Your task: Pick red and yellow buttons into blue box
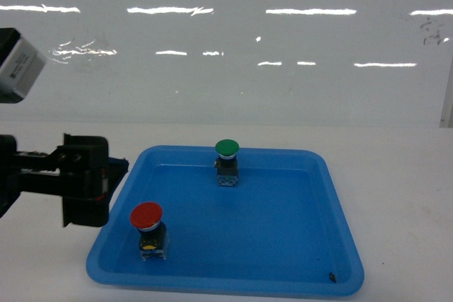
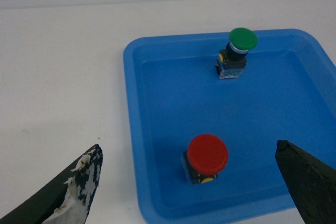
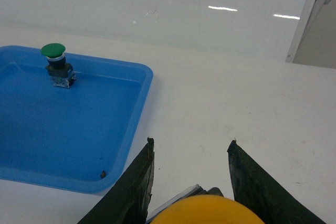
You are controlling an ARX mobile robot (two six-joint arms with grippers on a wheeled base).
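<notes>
A shallow blue tray of smooth, glossy plastic with rounded corners and a low raised lip lies on a matte white table. Behind it runs a shiny white wall panel that mirrors strip lights.

In the head view the red button stands upright in the tray at about 8 o'clock from the tray's middle — a round, domed cap on a black and clear switch block with a yellow patch low on its front. The green-capped button stands near the far rim, at about 12 o'clock, on a similar block. A small dark speck lies near the tray's 5 o'clock corner. No writing can be read on any of them.

The left gripper hangs off the tray's left side with its black fingers spread wide, one tip scuffed white; the red button sits between them in the left wrist view, touched by neither.

The right gripper has its dark, wedge-shaped fingers closed around the yellow button, whose smooth rounded cap shows at the bottom edge — held over the bare table, just to the tray's 3 o'clock side.
</notes>
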